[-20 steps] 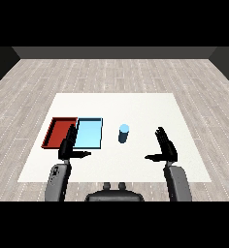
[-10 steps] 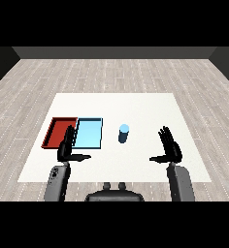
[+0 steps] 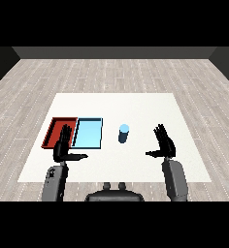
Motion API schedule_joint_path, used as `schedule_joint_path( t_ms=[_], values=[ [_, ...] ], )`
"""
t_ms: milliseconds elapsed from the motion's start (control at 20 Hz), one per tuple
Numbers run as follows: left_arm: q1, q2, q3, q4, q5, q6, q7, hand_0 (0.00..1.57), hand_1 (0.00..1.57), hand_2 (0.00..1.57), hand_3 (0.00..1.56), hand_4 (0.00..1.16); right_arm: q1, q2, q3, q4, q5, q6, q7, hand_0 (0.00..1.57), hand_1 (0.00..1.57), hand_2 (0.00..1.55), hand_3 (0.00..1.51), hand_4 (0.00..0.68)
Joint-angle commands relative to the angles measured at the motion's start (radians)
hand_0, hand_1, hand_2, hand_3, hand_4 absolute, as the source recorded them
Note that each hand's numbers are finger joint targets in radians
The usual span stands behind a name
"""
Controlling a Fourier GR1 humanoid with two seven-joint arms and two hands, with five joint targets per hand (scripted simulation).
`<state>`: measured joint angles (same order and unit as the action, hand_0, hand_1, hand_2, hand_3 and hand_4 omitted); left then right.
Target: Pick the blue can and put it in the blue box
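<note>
The blue can (image 3: 123, 133) stands upright on the white table, just right of the light blue tray (image 3: 88, 133). My right hand (image 3: 164, 144) is raised to the can's right and slightly nearer to me, fingers straight and spread, thumb pointing left toward the can, a clear gap between them. My left hand (image 3: 64, 147) hovers at the near edge of the two trays, fingers straight, thumb out to the right. Neither hand holds anything.
A red tray (image 3: 57, 131) lies directly left of the light blue tray, touching it. The white table (image 3: 136, 106) stretches beyond the can and trays, with grey wood flooring around it.
My right hand has shifted a little left, closer to the can. The left hand has also shifted a little left; the can and the trays have stayed put.
</note>
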<state>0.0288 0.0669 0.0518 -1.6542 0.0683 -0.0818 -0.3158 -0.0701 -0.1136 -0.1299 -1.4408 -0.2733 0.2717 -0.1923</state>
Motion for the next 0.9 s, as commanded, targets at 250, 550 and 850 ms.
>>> schedule_joint_path(
  t_ms=[250, 550, 850],
  values=[
    [0.0, 0.016, 0.032, -0.04, 0.026, -0.012, 0.032, 0.0, 0.0, 0.0, 0.0, 0.0, -0.123, 0.028, -0.006, 0.091, -0.034, -0.064, 0.09, 0.0, 0.0, 0.0, 0.0, 0.0],
    [-0.084, -0.042, -0.008, 0.061, -0.03, 0.051, 0.013, 0.0, 0.0, 0.0, 0.0, 0.0, -0.222, 0.111, 0.025, 0.274, 0.019, -0.128, -0.031, 0.0, 0.0, 0.0, 0.0, 0.0],
    [0.036, -0.017, -0.018, -0.081, -0.014, 0.004, 0.029, 0.0, 0.0, 0.0, 0.0, 0.0, -0.342, 0.092, 0.013, 0.442, 0.029, -0.134, -0.063, 0.0, 0.0, 0.0, 0.0, 0.0]
  ],
)
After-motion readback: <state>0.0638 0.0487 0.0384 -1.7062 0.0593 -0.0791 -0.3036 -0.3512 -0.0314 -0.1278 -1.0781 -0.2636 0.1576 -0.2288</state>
